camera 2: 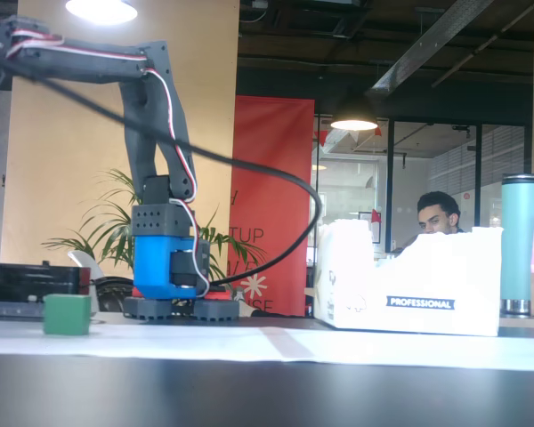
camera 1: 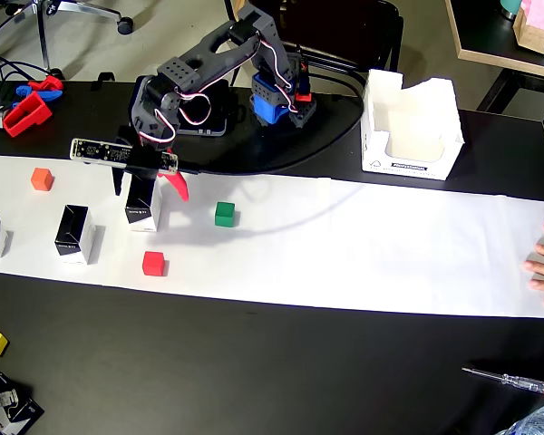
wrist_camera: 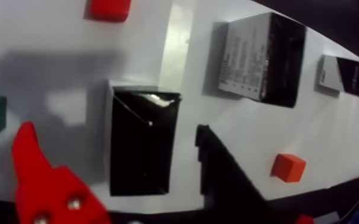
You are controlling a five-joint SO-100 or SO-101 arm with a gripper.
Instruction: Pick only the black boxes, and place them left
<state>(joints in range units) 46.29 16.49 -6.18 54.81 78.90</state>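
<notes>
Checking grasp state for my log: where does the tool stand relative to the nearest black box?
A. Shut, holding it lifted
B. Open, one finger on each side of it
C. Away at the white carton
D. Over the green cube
B: in the wrist view the tool is open, its red and black fingers flanking the black box, which sits on the paper.
</notes>
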